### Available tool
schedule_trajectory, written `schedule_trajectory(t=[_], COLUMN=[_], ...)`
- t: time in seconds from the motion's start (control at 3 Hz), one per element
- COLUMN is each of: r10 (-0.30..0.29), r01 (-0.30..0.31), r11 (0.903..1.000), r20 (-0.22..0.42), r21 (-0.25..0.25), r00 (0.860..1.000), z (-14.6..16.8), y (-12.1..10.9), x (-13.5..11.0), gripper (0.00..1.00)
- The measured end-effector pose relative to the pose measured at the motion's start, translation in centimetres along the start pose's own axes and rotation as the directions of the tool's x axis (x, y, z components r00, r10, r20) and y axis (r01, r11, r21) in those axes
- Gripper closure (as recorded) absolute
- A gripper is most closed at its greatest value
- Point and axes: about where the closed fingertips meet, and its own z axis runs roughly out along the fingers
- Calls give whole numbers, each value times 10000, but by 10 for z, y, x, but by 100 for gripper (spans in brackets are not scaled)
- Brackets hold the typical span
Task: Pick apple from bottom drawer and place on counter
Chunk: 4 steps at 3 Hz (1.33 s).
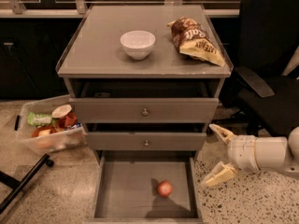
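The small reddish apple (164, 188) lies on the grey floor of the open bottom drawer (126, 190), right of its middle. The grey counter (93, 50) above carries a white bowl (138, 44) and a brown-and-yellow chip bag (196, 41). My gripper (219, 155) comes in from the right on a white arm, with its two cream fingers (221, 134) spread wide open and empty. It hangs just right of the drawer's right wall, level with the lower drawer front, above and to the right of the apple.
Two partly pulled-out drawer fronts with small round knobs (145, 112) sit above the open drawer. A clear bin of items (49, 129) lies on the floor at left. A black office chair (266, 78) stands at right. A dark bar (23, 183) crosses the floor at lower left.
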Motion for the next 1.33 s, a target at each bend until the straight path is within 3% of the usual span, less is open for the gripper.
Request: schedule_trajectory(t=[0.33,0.67,1.33], r10=[462,1048,1170], r01=[-461,-1047,-1140], r11=[9989,9945,9915], r20=[128,345,469], r21=[-83,-70,-620], r00=[9989,9939,9920], z=[25,70,180], y=[0,-1,18], x=[31,87,175], gripper=[0,0,0])
